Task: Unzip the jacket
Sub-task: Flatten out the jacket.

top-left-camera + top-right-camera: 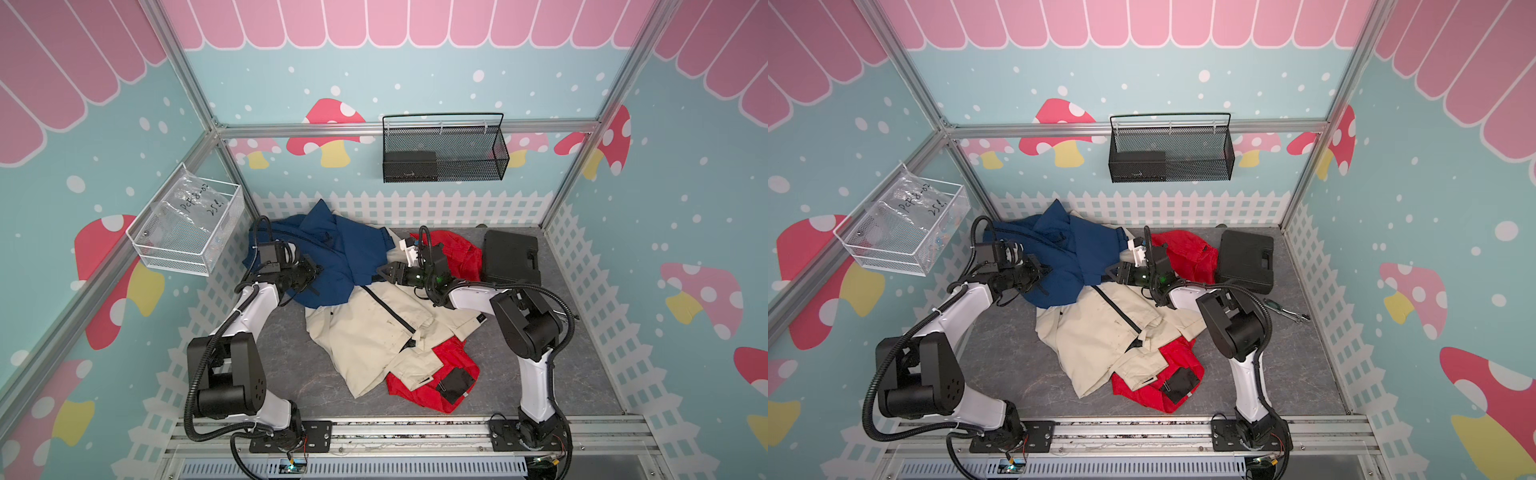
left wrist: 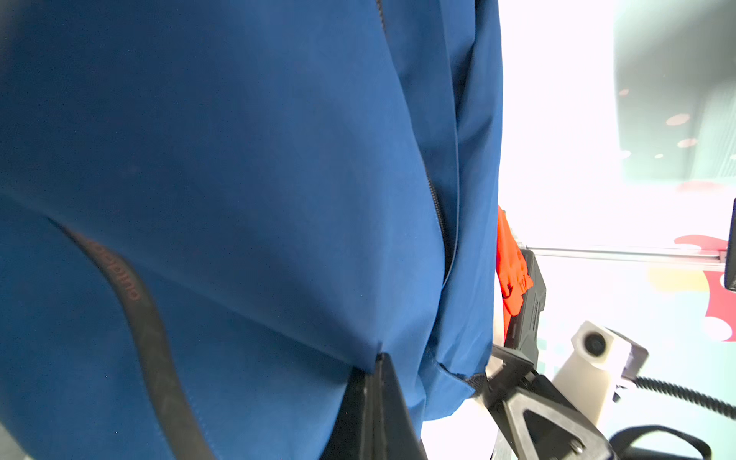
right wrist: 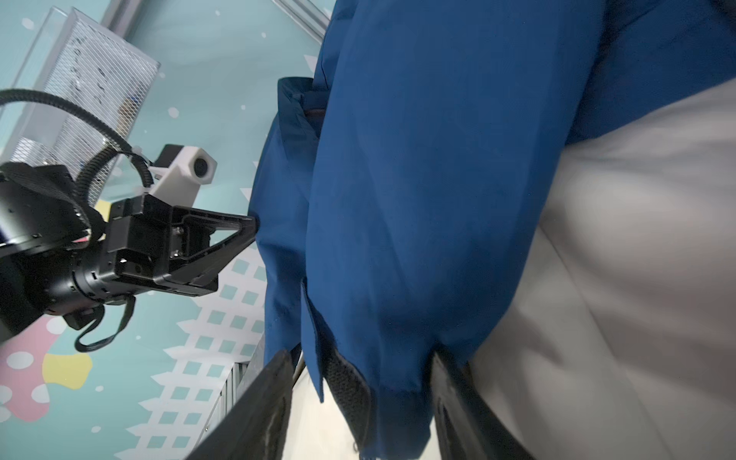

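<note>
A blue jacket (image 1: 340,253) (image 1: 1059,257) lies bunched at the back of the table, partly over a beige jacket (image 1: 365,328). My left gripper (image 1: 318,270) (image 1: 1048,268) is shut on a fold at the blue jacket's left edge; in the left wrist view its closed tips (image 2: 378,358) pinch the cloth, and a dark zipper line (image 2: 438,215) runs above them. My right gripper (image 1: 380,272) (image 3: 360,354) is at the jacket's right edge. Its jaws stand apart around a blue cuff with a black strap, and one finger is clear of the cloth.
A red jacket (image 1: 432,382) lies under the beige one, and more red cloth (image 1: 457,249) lies at the back right. A black case (image 1: 511,257) stands right of it. A black mesh basket (image 1: 444,149) and a white wire basket (image 1: 187,232) hang on the walls. A hand tool (image 1: 1287,311) lies on the right.
</note>
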Controlling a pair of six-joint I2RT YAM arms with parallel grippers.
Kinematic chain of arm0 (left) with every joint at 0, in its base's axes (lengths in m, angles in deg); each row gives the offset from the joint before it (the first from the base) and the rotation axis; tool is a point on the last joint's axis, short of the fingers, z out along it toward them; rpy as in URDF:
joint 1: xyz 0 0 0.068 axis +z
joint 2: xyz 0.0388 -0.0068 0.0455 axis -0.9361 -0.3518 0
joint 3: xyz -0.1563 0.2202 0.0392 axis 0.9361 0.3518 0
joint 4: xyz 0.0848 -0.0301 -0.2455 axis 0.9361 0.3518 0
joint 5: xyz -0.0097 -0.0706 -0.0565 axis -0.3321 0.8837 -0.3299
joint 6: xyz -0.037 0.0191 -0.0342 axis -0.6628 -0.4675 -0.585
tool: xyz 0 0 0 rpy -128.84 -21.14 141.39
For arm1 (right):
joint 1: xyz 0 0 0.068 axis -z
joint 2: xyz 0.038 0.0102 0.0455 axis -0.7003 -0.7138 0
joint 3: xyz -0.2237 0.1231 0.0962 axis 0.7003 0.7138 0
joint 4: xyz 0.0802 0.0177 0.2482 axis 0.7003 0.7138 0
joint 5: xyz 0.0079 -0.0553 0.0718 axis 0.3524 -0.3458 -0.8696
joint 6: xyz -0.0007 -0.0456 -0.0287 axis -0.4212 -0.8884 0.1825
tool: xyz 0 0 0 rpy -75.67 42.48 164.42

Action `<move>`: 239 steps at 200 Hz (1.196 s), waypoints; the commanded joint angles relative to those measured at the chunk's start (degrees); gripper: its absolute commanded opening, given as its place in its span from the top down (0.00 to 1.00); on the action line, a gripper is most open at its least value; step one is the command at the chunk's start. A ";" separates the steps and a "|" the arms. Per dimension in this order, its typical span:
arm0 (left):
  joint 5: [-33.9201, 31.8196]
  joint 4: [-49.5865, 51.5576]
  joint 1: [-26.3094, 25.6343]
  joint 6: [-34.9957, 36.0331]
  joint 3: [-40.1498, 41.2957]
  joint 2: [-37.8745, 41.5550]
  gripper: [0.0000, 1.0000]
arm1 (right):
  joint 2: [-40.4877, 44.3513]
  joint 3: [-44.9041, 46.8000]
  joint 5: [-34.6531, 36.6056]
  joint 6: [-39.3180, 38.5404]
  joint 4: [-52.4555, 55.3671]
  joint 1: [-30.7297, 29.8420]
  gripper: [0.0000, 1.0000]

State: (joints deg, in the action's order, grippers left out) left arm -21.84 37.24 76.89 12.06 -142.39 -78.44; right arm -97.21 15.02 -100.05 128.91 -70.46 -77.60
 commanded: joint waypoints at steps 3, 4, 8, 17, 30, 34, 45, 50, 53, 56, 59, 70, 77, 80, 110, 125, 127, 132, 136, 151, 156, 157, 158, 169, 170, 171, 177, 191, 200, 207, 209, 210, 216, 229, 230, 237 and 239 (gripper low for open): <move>1.69 2.40 0.59 1.74 0.09 1.55 1.00 | -1.97 -2.87 0.47 3.51 -2.94 -1.29 0.58; 1.69 2.42 0.64 1.76 0.04 1.55 1.00 | -1.99 -2.92 0.51 3.52 -2.95 -1.34 0.59; 1.77 2.57 0.76 1.78 -0.04 1.63 1.00 | -2.12 -3.06 0.54 3.44 -2.96 -1.40 0.64; 1.99 2.86 1.08 2.00 -0.25 1.75 1.00 | -1.98 -3.23 0.37 3.22 -3.50 -1.40 0.75; 2.58 3.58 1.63 2.43 -0.90 1.81 1.00 | -1.16 -3.23 0.41 1.98 -4.00 -1.35 0.87; 2.81 3.82 1.78 2.64 -1.16 1.86 1.00 | -0.66 -3.23 0.46 1.45 -4.07 -1.38 0.89; 3.09 4.52 2.29 2.92 -1.81 2.03 1.00 | 0.83 -3.07 0.81 -0.14 -3.94 -1.29 0.97; 3.21 4.90 2.48 3.17 -2.13 2.07 1.00 | 1.60 -2.93 1.09 -0.83 -3.78 -1.19 1.00; 3.26 5.09 2.53 3.27 -2.38 2.15 1.00 | 2.05 -2.84 1.19 -1.19 -3.78 -1.06 1.00; 3.35 5.29 2.68 3.42 -2.57 2.23 1.00 | 2.58 -2.73 1.29 -1.55 -3.69 -0.97 1.00; 3.43 5.47 2.71 3.52 -2.82 2.32 1.00 | 3.09 -2.63 1.31 -1.91 -3.64 -0.81 1.00; 3.86 6.09 3.04 3.80 -3.65 2.64 1.00 | 5.12 -2.15 1.50 -3.26 -3.34 -0.16 1.00; 4.05 6.57 3.16 4.10 -4.35 2.90 1.00 | 6.63 -1.79 1.67 -4.03 -2.97 0.42 1.00; 4.18 6.83 3.17 4.27 -4.85 2.95 1.00 | 7.27 -1.55 1.75 -4.39 -2.72 0.82 1.00; 5.57 10.87 3.29 7.50 -11.11 3.41 1.00 | 15.75 1.62 2.14 -7.02 -1.77 6.23 1.00; 5.90 13.68 3.24 9.65 -14.82 3.47 1.00 | 19.45 3.05 1.60 -8.03 -0.60 10.50 1.00; 5.97 13.99 3.24 9.97 -15.35 3.52 1.00 | 19.93 3.26 1.56 -8.17 -0.48 11.11 1.00; 6.13 14.75 3.25 10.67 -16.38 3.70 1.00 | 21.15 3.84 1.50 -8.72 0.05 12.69 1.00; 6.41 15.12 3.24 11.22 -17.06 3.86 1.00 | 22.11 4.24 1.51 -9.11 0.63 13.95 1.00; 9.02 16.80 3.23 13.24 -19.37 4.63 1.00 | 25.39 5.65 1.84 -11.03 3.35 18.41 1.00; 9.77 17.64 3.19 13.94 -20.00 4.94 1.00 | 26.34 6.09 1.82 -11.66 4.10 19.82 1.00; 9.90 17.81 3.21 14.10 -20.11 5.00 1.00 | 26.58 6.17 1.80 -11.76 4.26 20.16 1.00; 10.06 17.99 3.22 14.27 -20.25 5.08 1.00 | 26.75 6.26 1.79 -11.85 4.43 20.45 1.00; 11.08 20.45 3.25 16.50 -21.41 6.03 1.00 | 28.70 7.07 1.61 -13.17 6.03 23.24 1.00; 11.08 20.67 3.20 16.74 -21.56 6.12 1.00 | 28.86 7.15 1.60 -13.30 6.15 23.49 1.00; 11.09 20.96 3.17 16.91 -21.64 6.25 1.00 | 28.99 7.23 1.60 -13.46 6.34 23.70 1.00; 11.00 22.51 3.15 18.18 -22.17 6.86 1.00 | 29.86 7.68 1.60 -14.13 7.16 25.11 1.00; 9.22 26.12 3.17 21.25 -22.90 8.65 1.00 | 32.20 8.64 2.22 -15.66 9.07 28.21 1.00; 6.80 27.92 3.23 22.48 -23.34 9.76 1.00 | 33.67 9.30 2.81 -16.00 9.49 30.35 1.00; 4.98 28.80 3.21 22.90 -23.74 10.43 1.00 | 34.47 9.51 2.91 -16.07 9.53 32.01 1.00; 4.60 28.97 3.21 22.95 -23.91 10.60 1.00 | 34.60 9.52 2.85 -16.09 9.52 32.47 1.00; 4.42 29.06 3.22 22.96 -24.00 10.65 1.00 | 34.63 9.43 2.75 -16.08 9.61 32.67 1.00; 3.42 29.55 3.33 23.05 -24.60 10.98 1.00 | 35.02 8.99 2.43 -16.16 9.84 33.84 1.00; 2.10 30.57 3.45 22.51 -27.18 10.96 1.00 | 35.10 7.09 1.12 -16.67 10.62 36.41 1.00; 2.07 30.65 3.43 22.48 -27.43 10.91 1.00 | 35.10 7.09 1.12 -16.67 10.62 36.41 1.00; 1.81 31.10 3.41 21.84 -29.21 10.70 1.00 | 35.28 6.15 0.43 -16.98 10.63 37.42 1.00; 1.74 31.15 3.41 21.59 -29.72 10.63 1.00 | 35.46 5.72 0.31 -17.07 10.64 37.83 1.00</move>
State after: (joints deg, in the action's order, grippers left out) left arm -16.97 65.37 79.79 31.58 -166.58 -68.49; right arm -64.05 24.12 -99.29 114.05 -59.69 -43.24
